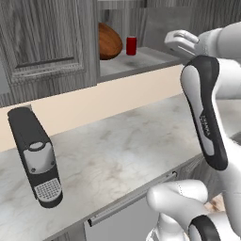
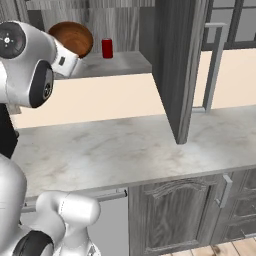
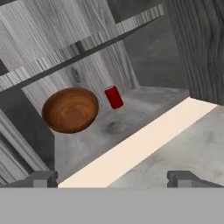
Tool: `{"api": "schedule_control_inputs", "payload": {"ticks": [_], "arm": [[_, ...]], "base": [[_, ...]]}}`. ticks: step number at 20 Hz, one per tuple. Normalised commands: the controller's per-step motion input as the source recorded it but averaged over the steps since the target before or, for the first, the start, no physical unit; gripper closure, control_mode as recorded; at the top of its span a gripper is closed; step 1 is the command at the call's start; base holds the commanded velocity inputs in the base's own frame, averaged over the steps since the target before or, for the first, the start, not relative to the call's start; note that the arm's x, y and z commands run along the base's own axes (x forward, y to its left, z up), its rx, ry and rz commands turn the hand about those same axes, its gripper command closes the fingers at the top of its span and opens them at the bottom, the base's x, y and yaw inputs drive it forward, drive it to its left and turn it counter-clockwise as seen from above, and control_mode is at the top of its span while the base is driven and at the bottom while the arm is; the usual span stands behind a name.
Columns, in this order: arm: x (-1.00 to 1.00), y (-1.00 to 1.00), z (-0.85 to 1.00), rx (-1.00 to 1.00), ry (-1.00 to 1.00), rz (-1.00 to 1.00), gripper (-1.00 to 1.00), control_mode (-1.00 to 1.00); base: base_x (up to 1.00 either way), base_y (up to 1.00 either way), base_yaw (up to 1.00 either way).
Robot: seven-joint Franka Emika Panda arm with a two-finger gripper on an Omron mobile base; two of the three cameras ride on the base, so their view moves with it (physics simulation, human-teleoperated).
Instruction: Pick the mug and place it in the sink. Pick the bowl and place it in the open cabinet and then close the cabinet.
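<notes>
Inside wood-grain cabinet, glossy round brown bowl, small red cylinder, gripper spread wide, empty.

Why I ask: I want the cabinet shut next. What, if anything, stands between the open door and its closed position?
Nothing visible does. The door stands swung out over the counter. The bowl and a red can sit back on the shelf, behind its front edge.
</notes>
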Motion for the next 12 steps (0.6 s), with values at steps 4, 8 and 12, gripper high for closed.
{"api": "schedule_control_inputs", "payload": {"ticks": [4, 8, 12], "arm": [[-0.92, -0.19, 0.0, 0.01, 0.0, 0.0, -1.0, -1.0], [-0.9, -0.11, 0.0, 0.02, 0.0, 0.0, -1.0, -1.0], [-0.85, -0.13, 0.0, 0.02, 0.03, 0.0, -1.0, -1.0]], "base": [[0.0, 0.0, 0.0], [0.0, 0.0, 0.0], [0.0, 0.0, 0.0]]}}
